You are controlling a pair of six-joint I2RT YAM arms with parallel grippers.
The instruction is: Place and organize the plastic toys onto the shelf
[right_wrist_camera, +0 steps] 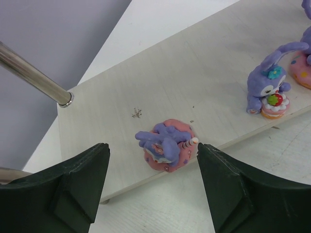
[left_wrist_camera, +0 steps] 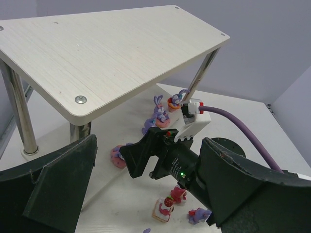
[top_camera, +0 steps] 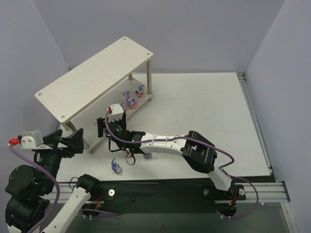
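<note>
Jaws of your right gripper (right_wrist_camera: 151, 150) stand apart, one dark finger on each side of a small glossy purple bunny on a round pink base (right_wrist_camera: 167, 145). Neither finger touches it in the right wrist view. That bunny sits close to the front edge of the lower board (right_wrist_camera: 194, 82) of the two-tier rack of pale whitewashed wood on thin metal legs (top_camera: 92, 73), towards the end where a shiny metal leg (right_wrist_camera: 34, 73) stands. It looks slumped over its base rather than upright.

Further along the same board you have an upright purple bunny with a teal flower and a strawberry cake (right_wrist_camera: 268, 85). Just beyond it is a pink-based figurine (right_wrist_camera: 302, 68), cut off by the frame edge. From above, your right arm reaches across the white table (top_camera: 209, 107) to the rack's near side.

Your left gripper (top_camera: 73, 141) hangs fully released and holds nothing, just beside the rack's near left leg and pointing about level, well above the lower tier.

Several toys lie on the table, off the rack. You can see a purple bunny figurine (top_camera: 116, 166) near the table's front edge. There is also a white-and-pink strawberry-topped cake figure (left_wrist_camera: 163, 209) with a red-pink figure (left_wrist_camera: 178, 194) just behind it. Beside those is another small purple figure (left_wrist_camera: 199, 215), partly hidden by your left finger.
</note>
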